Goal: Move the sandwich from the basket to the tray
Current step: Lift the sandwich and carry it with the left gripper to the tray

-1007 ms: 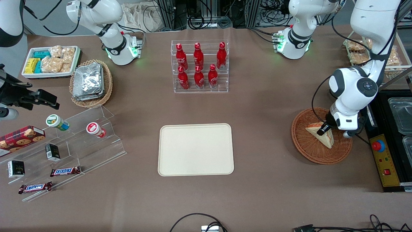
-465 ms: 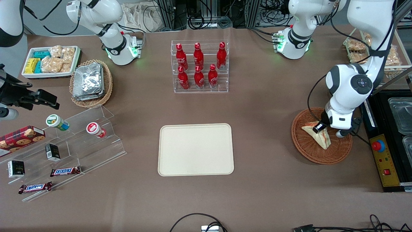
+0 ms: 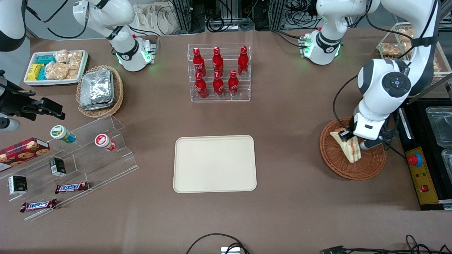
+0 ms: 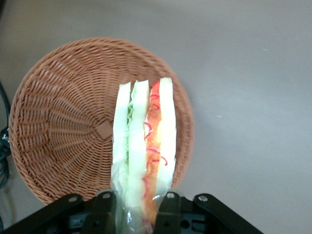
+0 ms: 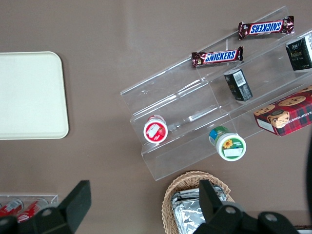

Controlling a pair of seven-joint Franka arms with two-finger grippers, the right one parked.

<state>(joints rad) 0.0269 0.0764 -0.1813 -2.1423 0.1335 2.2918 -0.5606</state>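
Note:
My left gripper (image 3: 348,138) is shut on the sandwich (image 3: 350,149), a wrapped wedge of white bread with orange-red and green filling. It holds the wedge on edge, lifted above the reddish-brown wicker basket (image 3: 335,158). In the left wrist view the sandwich (image 4: 144,146) stands between the gripper's (image 4: 136,212) two fingers (image 4: 165,209), cut edge up, with the basket (image 4: 63,122) below it. The cream tray (image 3: 214,164) lies bare at the table's middle, toward the parked arm's end from the basket; it also shows in the right wrist view (image 5: 29,95).
A clear rack of red bottles (image 3: 219,72) stands farther from the front camera than the tray. A black control box (image 3: 422,174) with a red button lies beside the basket. A tan basket of foil packets (image 3: 99,91) and an acrylic snack shelf (image 3: 70,165) lie toward the parked arm's end.
The gripper has risen with the sandwich in it. The wedge went from lying flat in the basket to hanging on edge above it, shifted slightly toward the tray.

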